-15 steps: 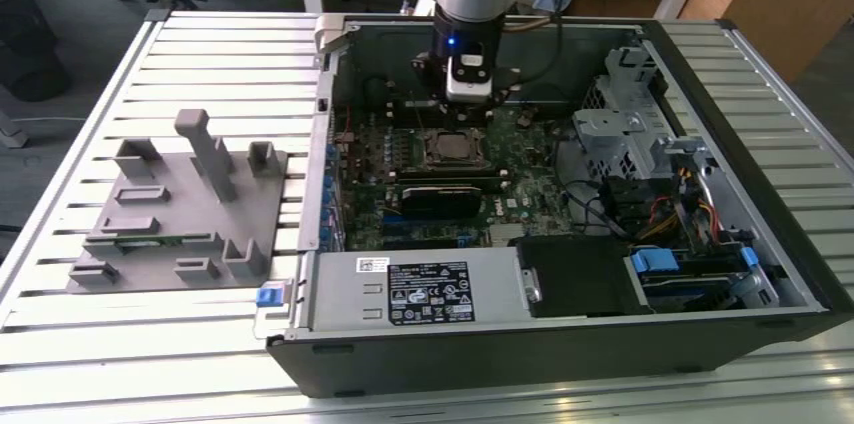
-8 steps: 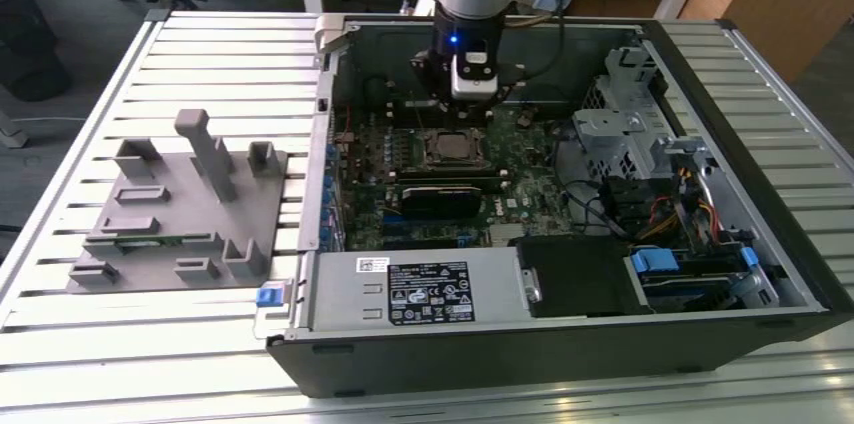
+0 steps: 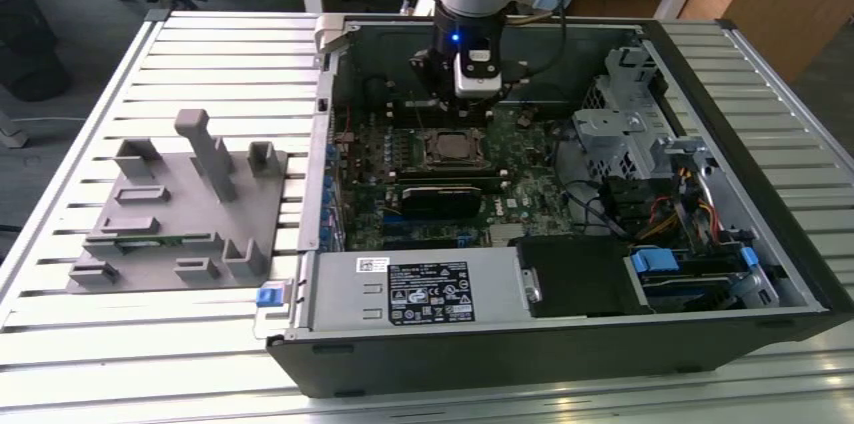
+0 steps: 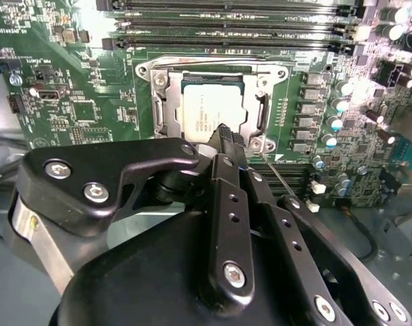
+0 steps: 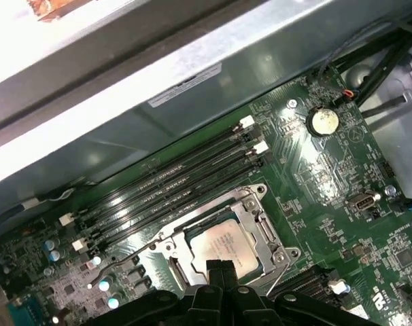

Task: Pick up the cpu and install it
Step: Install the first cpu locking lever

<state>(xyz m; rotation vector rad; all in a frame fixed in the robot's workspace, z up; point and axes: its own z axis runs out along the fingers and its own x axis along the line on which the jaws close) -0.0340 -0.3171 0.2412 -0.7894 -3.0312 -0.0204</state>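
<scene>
The cpu (image 3: 450, 148) (image 4: 201, 112) (image 5: 224, 245), a silvery square chip, lies flat inside the metal socket frame (image 4: 260, 81) on the green motherboard (image 3: 527, 179) of the open computer case. My gripper (image 3: 477, 96) (image 4: 224, 133) (image 5: 219, 266) hangs just above the motherboard, beside the chip. In both wrist views its black fingertips are pressed together over the chip's edge, with nothing between them. The exterior view puts the gripper toward the far side of the socket.
Black memory slots (image 5: 179, 180) run along one side of the socket. Inside the case are a drive cage (image 3: 627, 134), cables and a power supply (image 3: 414, 289). A grey fixture plate (image 3: 174, 214) with upright blocks lies on the slatted table at the exterior view's left.
</scene>
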